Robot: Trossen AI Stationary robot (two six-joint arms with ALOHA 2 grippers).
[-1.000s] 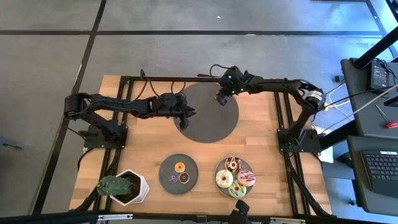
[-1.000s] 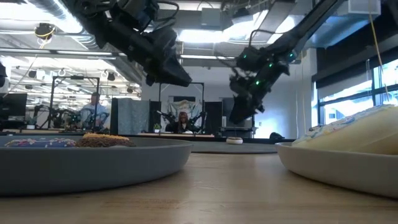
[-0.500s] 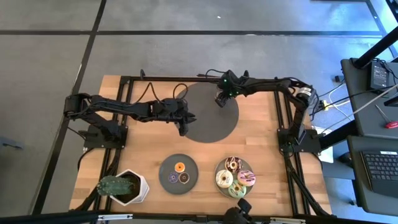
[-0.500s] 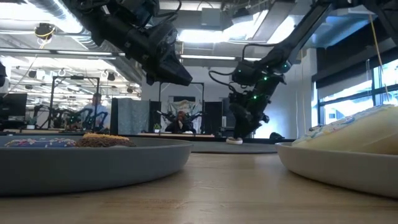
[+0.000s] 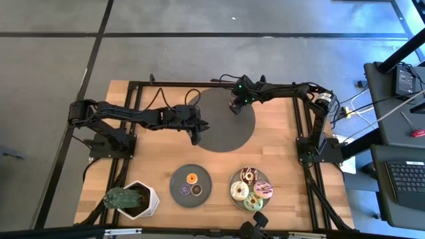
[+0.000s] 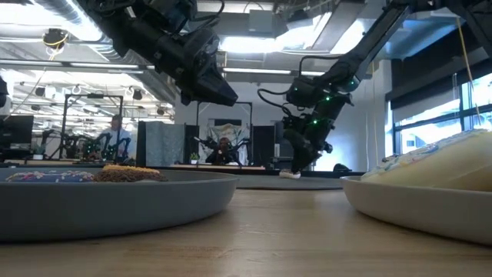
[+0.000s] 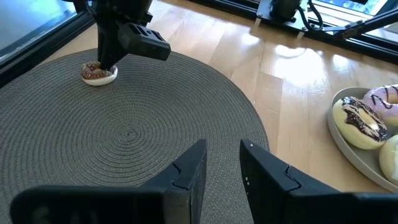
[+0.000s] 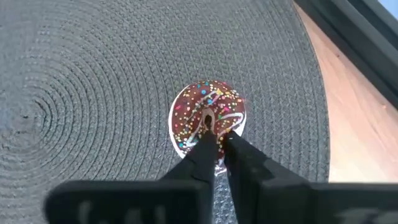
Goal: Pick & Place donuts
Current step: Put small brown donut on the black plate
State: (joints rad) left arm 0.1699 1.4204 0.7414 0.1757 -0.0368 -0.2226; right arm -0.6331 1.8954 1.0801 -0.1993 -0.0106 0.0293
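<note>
High view, table: wooden top inside a dark frame, both arms reaching over its far half.
Mat: big round grey woven disc at the far centre of the table.
Right arm: stretched in from the right, its gripper down on the mat's far edge.
Left arm: stretched in from the left, its gripper hovering over the mat's left edge, waiting.
Plant: green, in a white pot at the near left corner.
Plates: one grey plate near right with four larger donuts; another just left of it with three mini donuts.
Sprinkled donut: chocolate icing, lying flat on the mat under the right gripper.
Right fingers: drawn close together, tips at the donut's rim and hole; they look to be pinching it.
Left fingers: parted a little, nothing between them.
Step in hand: I'd say the grasp of the sprinkled donut, not yet lifted.
Next move: probably a straight lift with a firm pinch, then a carry toward the near plates; a shallow grip could let it slip.
</note>
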